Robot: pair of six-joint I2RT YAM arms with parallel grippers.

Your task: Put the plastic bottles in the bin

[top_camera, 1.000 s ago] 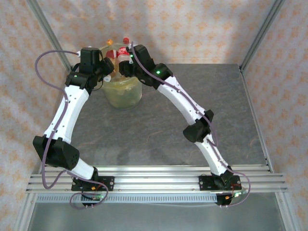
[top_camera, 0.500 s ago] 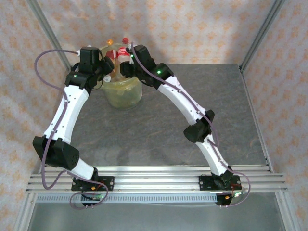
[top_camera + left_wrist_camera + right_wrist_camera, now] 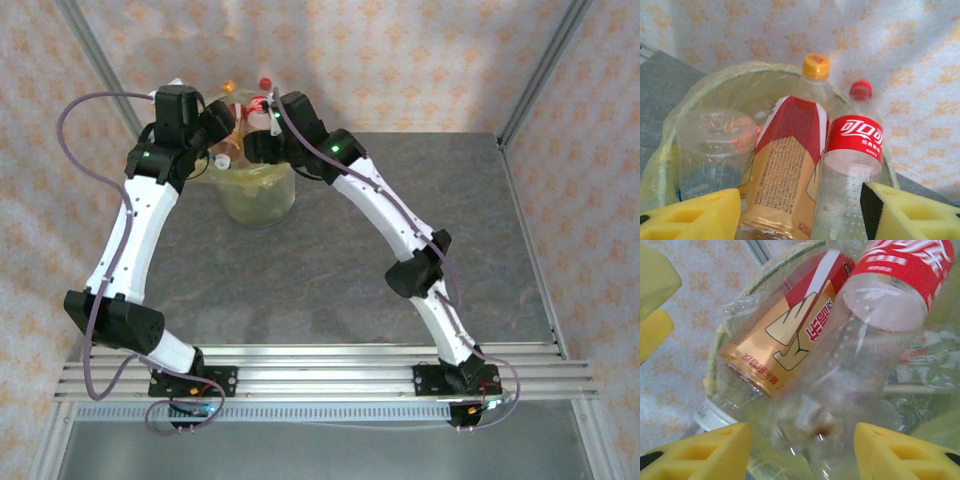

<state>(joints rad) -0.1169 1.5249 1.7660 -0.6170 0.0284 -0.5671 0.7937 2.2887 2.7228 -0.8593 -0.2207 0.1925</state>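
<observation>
Both grippers slack over the bin, bottles piled inside.

The left gripper (image 3: pixel 800 212) has its yellow pads (image 3: pixel 695 217) spread wide and grasps nothing. Just ahead of it, the orange-capped bottle (image 3: pixel 785 160) and the red-labelled bottle (image 3: pixel 852 150) stand side by side and touching in the bin (image 3: pixel 740 69), with a clear bottle (image 3: pixel 710 145) to their left. The right gripper (image 3: pixel 802 445) is released too, its pads parted either side of the red-labelled bottle's base; I can't tell whether they touch it. Since a second ago, the left gripper has lifted straight up, while the right one has barely moved.
</observation>
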